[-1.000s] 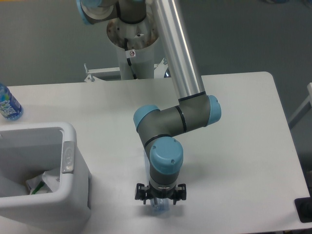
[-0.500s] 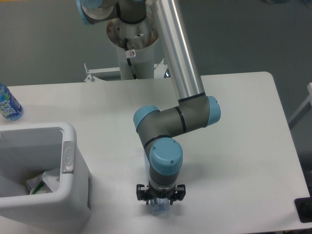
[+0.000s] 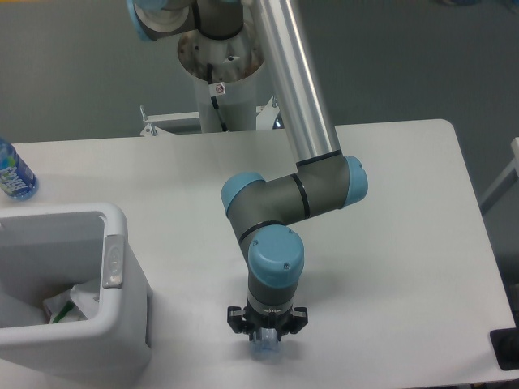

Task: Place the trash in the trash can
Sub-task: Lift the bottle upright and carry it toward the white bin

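Nearest to me, at the front edge of the bench (image 3: pixel 405 243), my gripper (image 3: pixel 267 339) points straight down over the crushed bottle (image 3: pixel 265 348), of which I see only a pale, clear-blue bit poking out below the wrist. The black fingers (image 3: pixel 235 320) sit on either side of that bit, but the wrist hides the tips, so I cannot tell whether they are clamped on the bottle or just standing beside it. To the left, at the front corner, stands the trash can (image 3: pixel 122 324), white with rounded corners and a grey tab (image 3: pixel 113 261) on its rim; down inside it lies the wrapper (image 3: pixel 69 304), crumpled, white with a touch of green print. The bottle and the can are well apart on the bench. Farther back, the arm (image 3: pixel 296 198) folds at its blue-capped joints and rises along a silver tube to its base beyond the bench. At the far left edge an upright blue-labelled bottle (image 3: pixel 13 174) stands behind the can.
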{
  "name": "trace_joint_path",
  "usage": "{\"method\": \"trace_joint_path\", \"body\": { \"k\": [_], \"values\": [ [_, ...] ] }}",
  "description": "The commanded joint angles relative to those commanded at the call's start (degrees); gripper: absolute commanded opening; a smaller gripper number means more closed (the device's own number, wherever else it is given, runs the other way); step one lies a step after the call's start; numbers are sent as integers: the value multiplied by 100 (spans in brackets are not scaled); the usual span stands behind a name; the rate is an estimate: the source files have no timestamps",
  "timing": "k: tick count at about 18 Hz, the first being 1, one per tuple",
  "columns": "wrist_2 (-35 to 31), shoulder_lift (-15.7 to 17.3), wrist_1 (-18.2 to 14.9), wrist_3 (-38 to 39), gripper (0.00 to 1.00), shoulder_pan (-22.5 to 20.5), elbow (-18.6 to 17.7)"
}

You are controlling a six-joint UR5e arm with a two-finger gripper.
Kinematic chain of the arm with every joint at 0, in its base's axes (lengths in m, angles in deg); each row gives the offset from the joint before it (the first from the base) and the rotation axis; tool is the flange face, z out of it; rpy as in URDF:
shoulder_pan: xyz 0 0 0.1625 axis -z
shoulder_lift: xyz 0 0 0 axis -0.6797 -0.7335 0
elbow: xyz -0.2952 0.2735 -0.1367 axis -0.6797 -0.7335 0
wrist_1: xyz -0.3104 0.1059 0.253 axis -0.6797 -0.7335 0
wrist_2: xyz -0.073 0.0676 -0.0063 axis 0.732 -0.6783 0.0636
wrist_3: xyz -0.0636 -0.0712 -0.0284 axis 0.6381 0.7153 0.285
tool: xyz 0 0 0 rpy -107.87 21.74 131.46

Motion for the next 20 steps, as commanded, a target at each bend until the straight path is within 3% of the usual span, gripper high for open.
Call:
{"method": "trace_joint_path", "body": {
  "k": [5,9,13,20],
  "values": [
    [18,167,-53,-44,50,-17,35],
    [184,535,-9,-35,50,-254,149],
    [1114,843,140,105,50,-536,579],
    [1572,1134,640,930,50,-642,1335]
  ]
}}
